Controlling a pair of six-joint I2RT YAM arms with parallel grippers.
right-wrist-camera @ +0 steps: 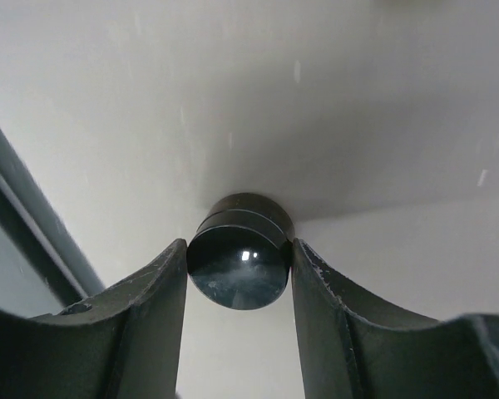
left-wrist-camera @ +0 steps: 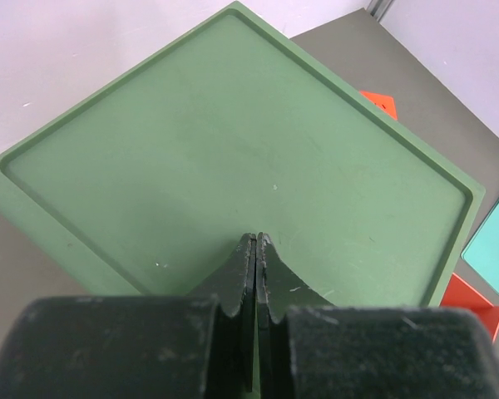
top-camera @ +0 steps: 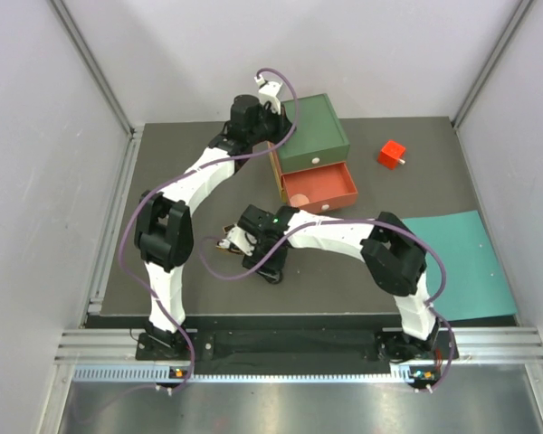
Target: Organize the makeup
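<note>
Black disc (right-wrist-camera: 239, 268) pinched in our right claw (right-wrist-camera: 239, 249), before the drawer box (top-camera: 312, 131).
Left claw (left-wrist-camera: 255, 243) clenched empty above it; next, probably, we lower the disc into its open drawer (top-camera: 321, 205).

dark grey table (top-camera: 335, 294); on it green drawer box (top-camera: 315, 131), red cube (top-camera: 391, 154), teal sheet (top-camera: 457, 267), small makeup pieces (top-camera: 228, 242)

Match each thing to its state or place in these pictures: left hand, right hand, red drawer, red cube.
Things:
1. left hand
2. right hand
3. red drawer
4. red cube

States or places:
A. pulled open
B. shut and empty, over the green box
C. closed on the black disc
D. standing right of the green box

Pairs: 1-B, 2-C, 3-A, 4-D
</note>
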